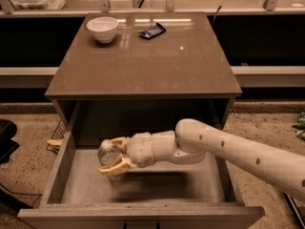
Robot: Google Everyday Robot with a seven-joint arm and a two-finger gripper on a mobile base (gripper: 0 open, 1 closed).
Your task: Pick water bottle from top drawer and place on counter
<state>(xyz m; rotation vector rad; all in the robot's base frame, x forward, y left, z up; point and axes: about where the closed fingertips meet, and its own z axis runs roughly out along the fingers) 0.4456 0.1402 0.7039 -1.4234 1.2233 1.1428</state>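
My pincer (109, 156) sits low in the left part of the open top drawer (60, 170), fingers pointing left. From it my wrist runs level to the right, then my arm (238, 152) angles away over the drawer's right wall and is cut off at the right edge of the view.

The pincer is clamped on the water bottle (106, 150): one tan finger lies against its far side by the shoulder, the other crosses its near side low down. The bottle stands roughly upright between them, just left of my wrist, over the drawer's pale floor. Its base shows below the near finger, but I cannot tell whether it touches the floor. The clear plastic is hard to make out against the dark back of the drawer, but I can pick out its cap, though no label.

Above and farther away, the counter (143, 68) carries a white bowl (102, 29) at its far left and a small dark object (151, 31) just to the right of it; I cannot tell what that is.
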